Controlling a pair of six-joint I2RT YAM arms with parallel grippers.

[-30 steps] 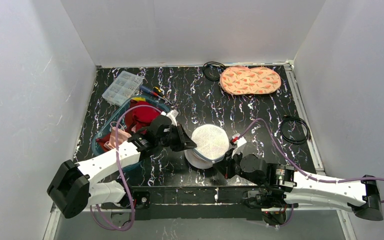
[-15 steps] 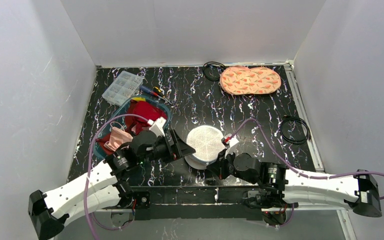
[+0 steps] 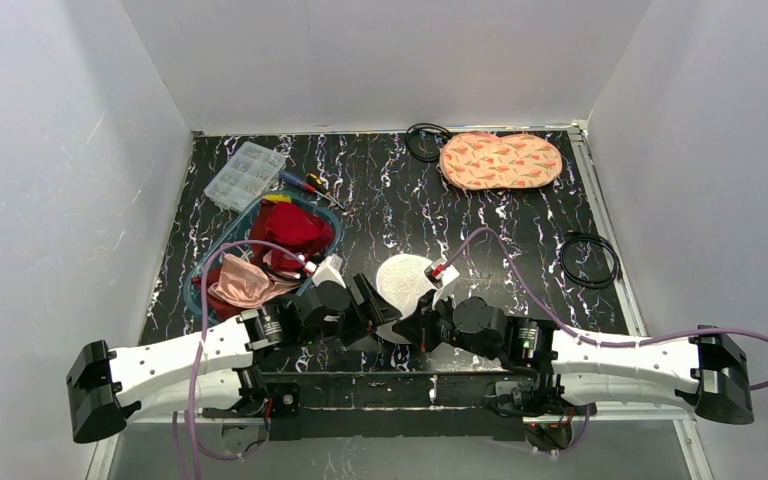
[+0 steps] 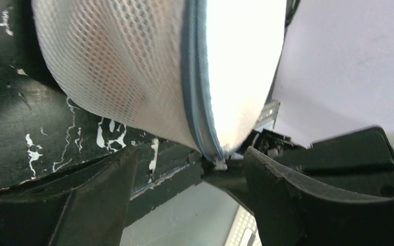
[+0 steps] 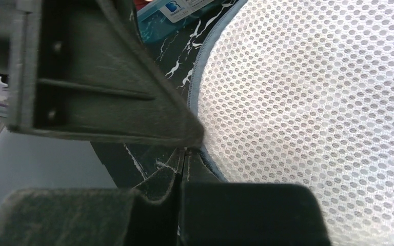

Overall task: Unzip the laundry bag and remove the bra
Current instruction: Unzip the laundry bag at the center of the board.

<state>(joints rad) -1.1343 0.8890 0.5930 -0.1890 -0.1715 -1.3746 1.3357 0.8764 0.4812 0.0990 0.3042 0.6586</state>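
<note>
The right gripper [image 5: 187, 152] pinches the rim of the laundry bag [image 3: 403, 282], propping it at the table's [image 3: 520, 215] near edge so the spread left gripper [image 4: 205, 177] can straddle the zipper pull [image 4: 219, 164] (zip looks shut).

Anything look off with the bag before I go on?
The laundry bag stands tipped on its edge near the front of the table rather than flat, pinched at the rim by the right gripper. Its zipper looks closed. Nothing looks spilled or torn.
</note>
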